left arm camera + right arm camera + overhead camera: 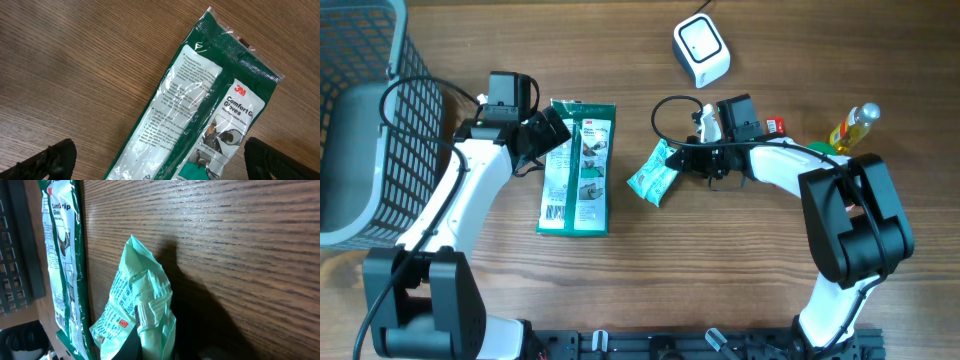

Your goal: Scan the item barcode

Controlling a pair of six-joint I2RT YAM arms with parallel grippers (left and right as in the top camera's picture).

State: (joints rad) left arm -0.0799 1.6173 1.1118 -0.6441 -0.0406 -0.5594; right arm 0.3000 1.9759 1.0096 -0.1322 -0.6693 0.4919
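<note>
A mint-green packet (653,175) (135,300) with blue print is pinched at its end by my right gripper (688,160) (150,347), which is shut on it just above the table. A flat green and white 3M gloves pack (578,170) (200,115) lies on the wood to its left. My left gripper (548,135) (167,162) hovers over the pack's upper part, wide open, one finger (52,160) on each side and nothing gripped. The white scanner (701,50) sits at the back, above and right of the packet.
A grey plastic basket (360,120) fills the far left. A yellow bottle (855,125) and a small red item (775,127) lie at the right behind my right arm. The right arm's cable (665,110) loops near the packet.
</note>
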